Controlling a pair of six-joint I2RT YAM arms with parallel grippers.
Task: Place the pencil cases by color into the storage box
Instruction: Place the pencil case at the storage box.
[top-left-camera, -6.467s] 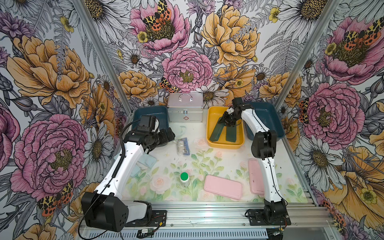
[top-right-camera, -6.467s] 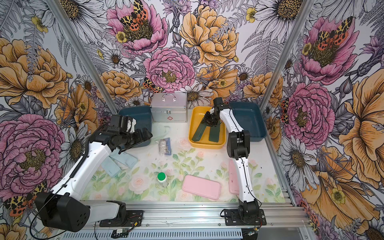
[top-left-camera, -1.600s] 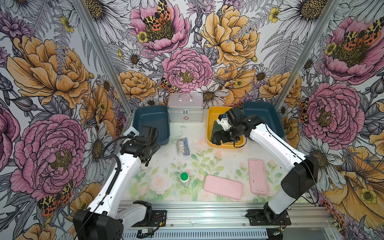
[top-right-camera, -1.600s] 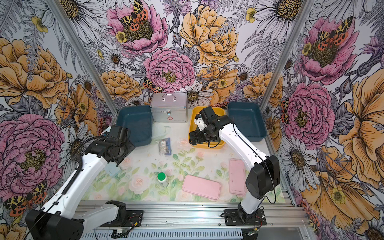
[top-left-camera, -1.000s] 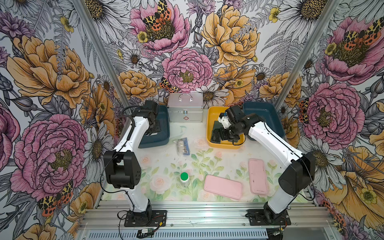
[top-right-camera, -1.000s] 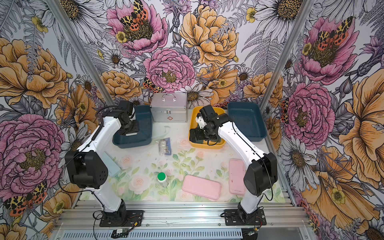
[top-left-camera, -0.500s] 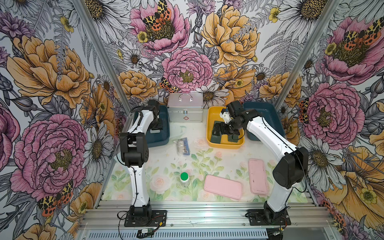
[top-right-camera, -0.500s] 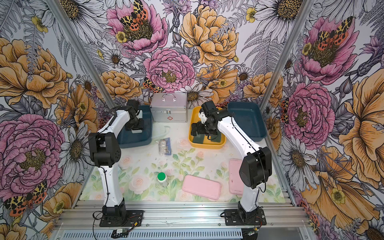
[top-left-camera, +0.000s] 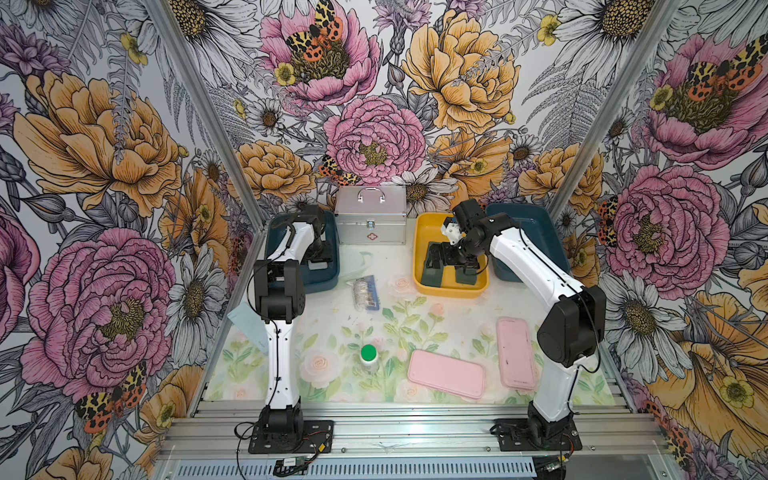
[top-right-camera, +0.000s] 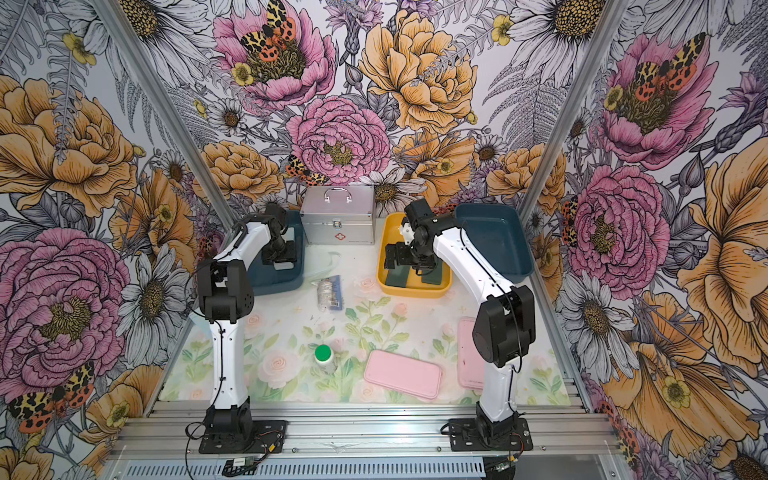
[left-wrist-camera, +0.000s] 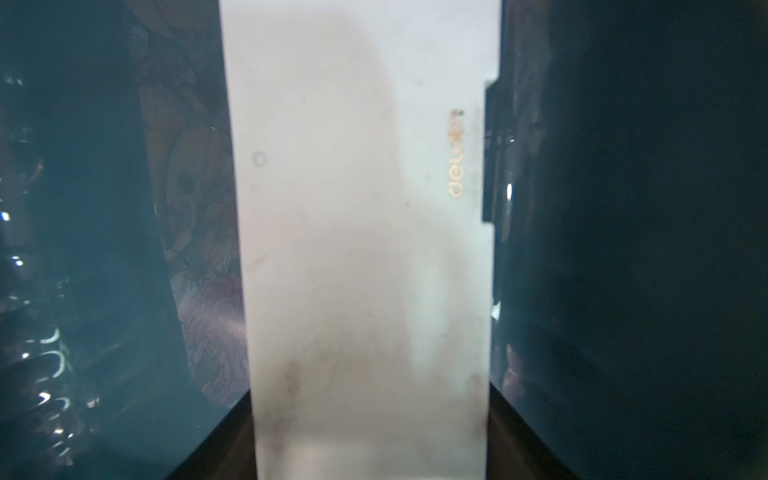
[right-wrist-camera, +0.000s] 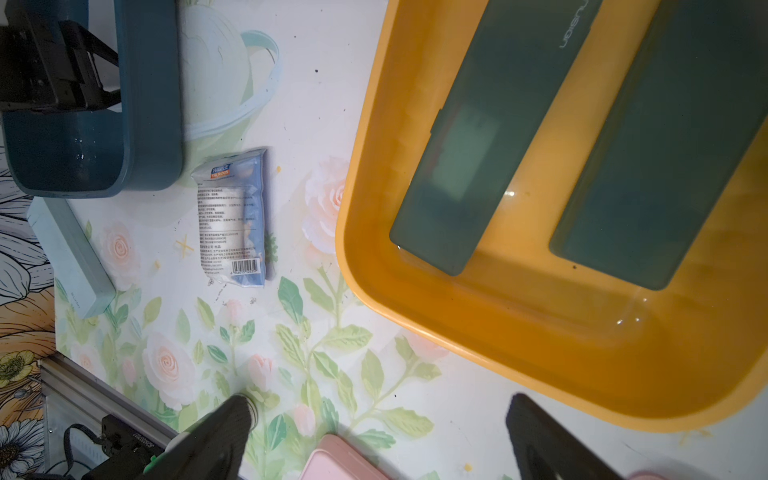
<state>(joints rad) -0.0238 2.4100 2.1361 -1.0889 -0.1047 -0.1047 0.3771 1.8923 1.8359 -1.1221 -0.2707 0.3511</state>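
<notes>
My left gripper (top-left-camera: 318, 254) (left-wrist-camera: 370, 453) is down inside the left dark teal storage box (top-left-camera: 322, 283) (left-wrist-camera: 91, 249), shut on a pale blue pencil case (left-wrist-camera: 361, 216) (top-left-camera: 321, 265). A second pale blue case (top-left-camera: 245, 326) (right-wrist-camera: 70, 253) lies at the table's left edge. Two dark green cases (right-wrist-camera: 490, 137) (right-wrist-camera: 665, 158) lie side by side in the yellow box (top-left-camera: 451, 291) (right-wrist-camera: 415, 324). My right gripper (top-left-camera: 452, 259) (right-wrist-camera: 386, 432) hangs open and empty above them. Two pink cases (top-left-camera: 446, 373) (top-left-camera: 515, 352) lie on the table near the front right.
A second dark teal box (top-left-camera: 534, 224) stands at the back right. A silver metal case (top-left-camera: 370, 216) sits between the boxes at the back. A clear packet (top-left-camera: 365, 291) and a green-capped bottle (top-left-camera: 368, 353) are mid-table.
My left arm has swung from the table's left side back into the left teal box, carrying the pale blue case. My right gripper has stayed open over the yellow box, shifting slightly.
</notes>
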